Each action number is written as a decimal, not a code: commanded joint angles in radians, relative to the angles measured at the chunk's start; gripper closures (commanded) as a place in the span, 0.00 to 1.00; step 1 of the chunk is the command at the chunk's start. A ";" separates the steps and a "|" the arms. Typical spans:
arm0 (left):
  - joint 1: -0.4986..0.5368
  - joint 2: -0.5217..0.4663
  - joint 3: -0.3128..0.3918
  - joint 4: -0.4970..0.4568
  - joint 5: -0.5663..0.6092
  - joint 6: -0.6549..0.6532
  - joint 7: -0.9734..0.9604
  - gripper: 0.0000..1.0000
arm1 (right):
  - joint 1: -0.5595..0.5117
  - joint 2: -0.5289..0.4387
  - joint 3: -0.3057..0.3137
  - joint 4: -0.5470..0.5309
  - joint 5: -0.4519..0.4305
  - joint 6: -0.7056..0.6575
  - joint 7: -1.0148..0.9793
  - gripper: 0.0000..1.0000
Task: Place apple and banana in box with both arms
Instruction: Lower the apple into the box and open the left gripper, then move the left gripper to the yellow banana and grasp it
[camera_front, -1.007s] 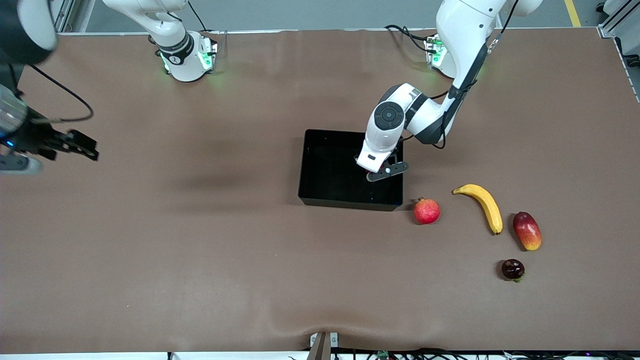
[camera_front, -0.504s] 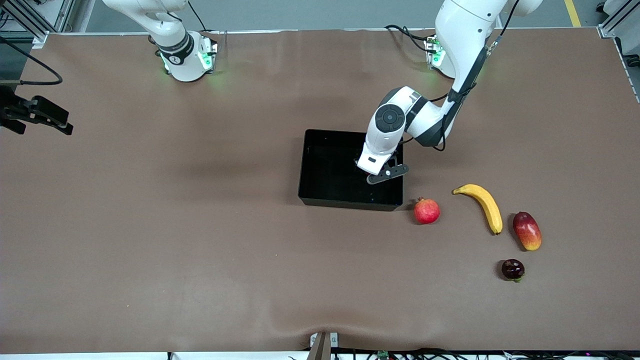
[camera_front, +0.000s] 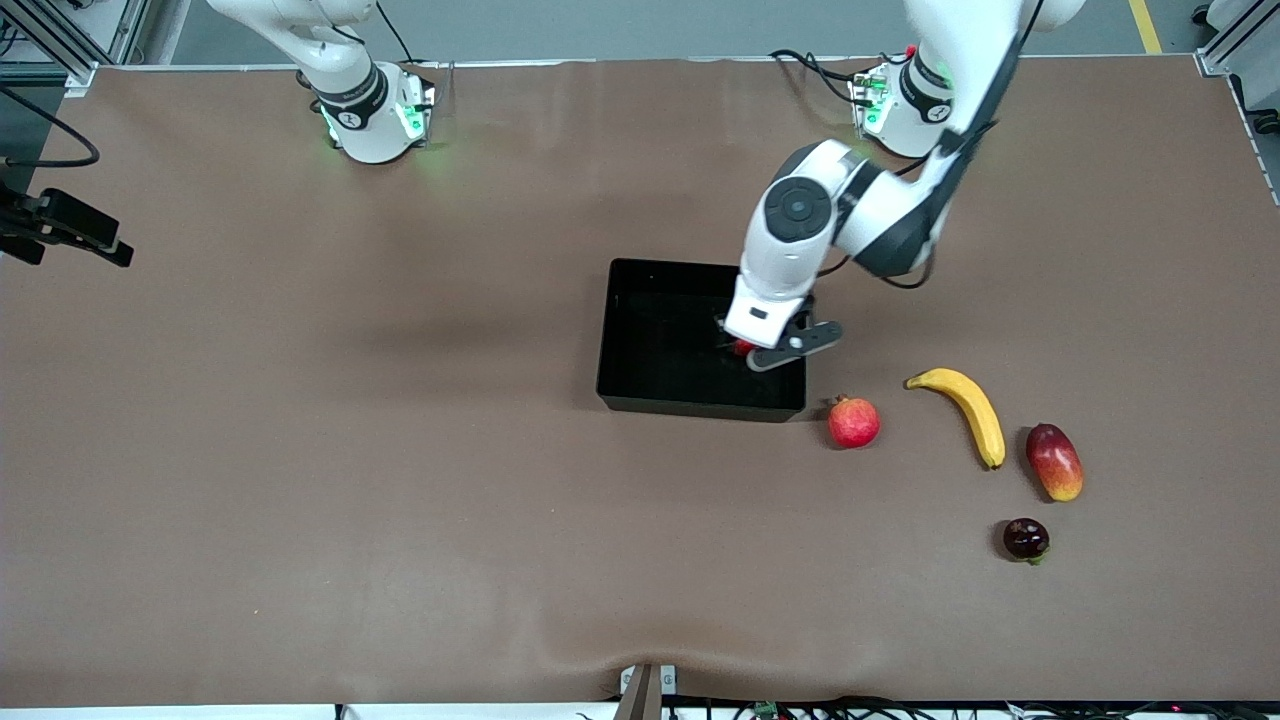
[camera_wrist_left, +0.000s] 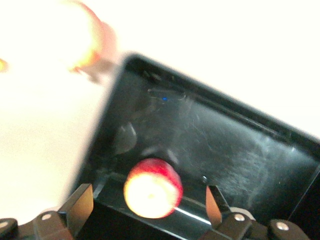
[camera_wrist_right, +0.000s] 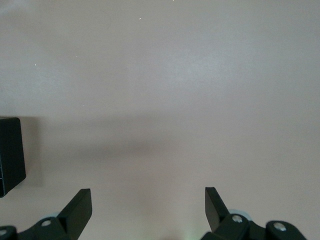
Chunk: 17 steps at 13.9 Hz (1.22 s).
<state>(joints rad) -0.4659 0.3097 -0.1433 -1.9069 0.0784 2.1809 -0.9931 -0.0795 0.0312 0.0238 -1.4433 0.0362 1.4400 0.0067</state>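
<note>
The apple (camera_wrist_left: 152, 188), red with a yellowish patch, lies in the black box (camera_front: 640, 395), close to the wall at the left arm's end. Only a red sliver of it (camera_front: 742, 347) shows in the front view. My left gripper (camera_front: 792, 346) hangs over it with fingers spread wide (camera_wrist_left: 147, 194), touching nothing. The banana (camera_front: 965, 410) lies on the table toward the left arm's end, outside the box. My right gripper (camera_front: 75, 232) is open and empty (camera_wrist_right: 147, 196) over bare table at the right arm's end.
An evenly red round fruit with a crown tip (camera_front: 853, 422) sits just outside the box corner. A red-yellow mango (camera_front: 1054, 461) lies beside the banana. A small dark fruit (camera_front: 1025, 539) lies nearer the front camera.
My left gripper has shifted slightly toward the left arm's end over the box, and the apple now shows below it. My right gripper has drawn back toward the table's edge.
</note>
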 joint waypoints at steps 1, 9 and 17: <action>0.116 -0.004 -0.002 0.097 0.018 -0.146 0.140 0.00 | -0.005 -0.002 0.010 0.017 -0.012 -0.015 0.016 0.00; 0.472 0.043 -0.002 0.028 0.087 -0.046 0.488 0.00 | -0.003 0.003 0.011 0.017 -0.016 -0.004 0.016 0.00; 0.579 0.163 -0.001 -0.107 0.109 0.227 0.488 0.00 | -0.003 0.003 0.011 0.017 -0.035 -0.004 0.016 0.00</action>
<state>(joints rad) 0.0937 0.4645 -0.1339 -1.9975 0.1590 2.3782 -0.4972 -0.0794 0.0316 0.0285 -1.4417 0.0165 1.4421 0.0095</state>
